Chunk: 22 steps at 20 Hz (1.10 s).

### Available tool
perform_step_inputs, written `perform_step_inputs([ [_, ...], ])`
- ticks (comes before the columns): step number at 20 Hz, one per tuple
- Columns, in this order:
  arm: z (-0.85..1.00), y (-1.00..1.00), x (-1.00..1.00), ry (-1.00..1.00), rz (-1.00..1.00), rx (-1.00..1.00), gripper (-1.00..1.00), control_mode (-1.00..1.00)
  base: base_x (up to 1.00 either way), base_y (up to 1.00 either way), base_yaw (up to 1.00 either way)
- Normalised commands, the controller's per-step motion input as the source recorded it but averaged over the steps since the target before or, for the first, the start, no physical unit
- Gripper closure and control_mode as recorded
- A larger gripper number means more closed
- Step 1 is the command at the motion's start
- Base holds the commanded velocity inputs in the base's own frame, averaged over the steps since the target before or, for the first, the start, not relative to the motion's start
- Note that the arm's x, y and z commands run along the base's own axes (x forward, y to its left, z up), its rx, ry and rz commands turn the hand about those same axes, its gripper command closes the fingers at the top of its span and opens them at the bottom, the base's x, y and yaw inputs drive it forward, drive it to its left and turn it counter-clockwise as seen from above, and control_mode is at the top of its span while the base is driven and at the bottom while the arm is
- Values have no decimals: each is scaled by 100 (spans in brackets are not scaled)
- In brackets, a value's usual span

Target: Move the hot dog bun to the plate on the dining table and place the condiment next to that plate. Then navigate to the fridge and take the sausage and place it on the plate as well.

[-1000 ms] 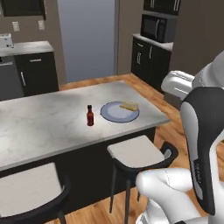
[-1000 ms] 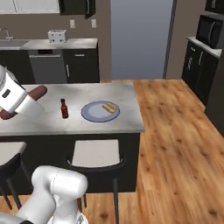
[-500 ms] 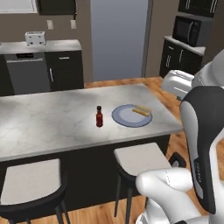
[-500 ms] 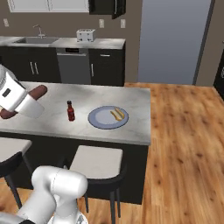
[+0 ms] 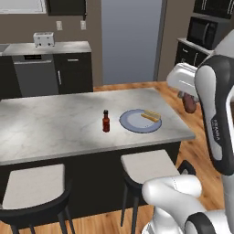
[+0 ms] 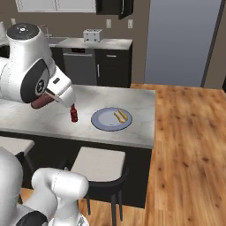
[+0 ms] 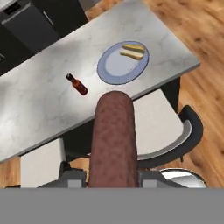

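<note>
Listing contents at this moment: the hot dog bun (image 5: 151,115) was found lying on the far right part of the plate (image 5: 132,123), which rested on the worktop of the dining table (image 5: 50,130). The condiment (image 5: 106,121) was set upright just left of the plate, apart from it. The sausage (image 7: 113,135) was seen pinched in the gripper (image 7: 113,177), held in the air short of the table's near edge, above the stools (image 5: 148,165). Bun and condiment steps were judged done; the fridge visit was judged done too, since the sausage was in hand. Left outstanding: the sausage to be carried over and laid on the plate.
</note>
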Motion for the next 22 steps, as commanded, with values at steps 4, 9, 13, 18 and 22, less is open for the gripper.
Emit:
perform_step_inputs([
  [4, -48, -17, 98, 39, 18, 1, 100, -100, 0, 0, 0],
  [9, -53, -9, 80, 38, 8, 0, 100, -100, 0, 0, 0],
  [13, -50, -10, 51, 25, 2, 0, 100, -100, 0, 0, 0],
  [18, -47, -1, 55, 5, 0, -5, 100, -100, 0, 0, 0],
  [22, -55, 0, 55, 0, 0, -8, 100, -100, 0, 0, 0],
])
